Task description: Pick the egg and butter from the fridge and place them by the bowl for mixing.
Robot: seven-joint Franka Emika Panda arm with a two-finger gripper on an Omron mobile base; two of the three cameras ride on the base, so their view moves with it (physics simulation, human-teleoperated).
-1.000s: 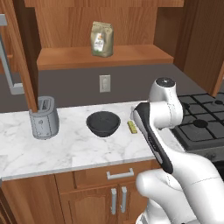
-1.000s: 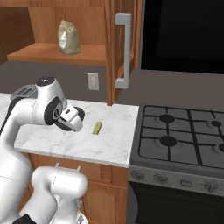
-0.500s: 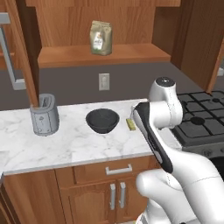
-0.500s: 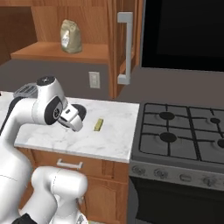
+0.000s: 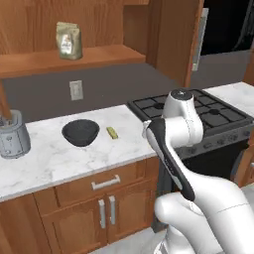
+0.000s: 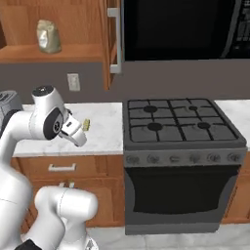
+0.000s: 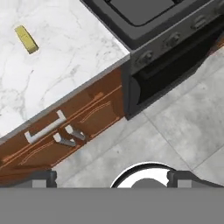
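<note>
The mustard-yellow butter [image 5: 112, 132] lies flat on the marble counter [image 5: 59, 161], just right of the dark round bowl [image 5: 80, 132] and apart from it. The right base view shows the butter [image 6: 87, 125] behind my folded arm. In the hand view the butter [image 7: 26, 39] is at the top left, far from my gripper [image 7: 113, 178]. The gripper is open, its fingertips [image 7: 43, 176] spread wide, with nothing between them, and it points down at the floor in front of the cabinets. The egg and the fridge are out of view.
A grey toaster [image 5: 12, 135] stands at the counter's left end. A black gas stove [image 6: 178, 124] with an oven [image 7: 175, 57] below adjoins the counter on the right. A bag [image 5: 69, 40] sits on the wooden shelf. A drawer handle [image 7: 43, 127] lies below the counter edge.
The base has turned to the right: the whole scene has slid left in both base views, and the stove now shows fully. The arm's pose looks the same.
</note>
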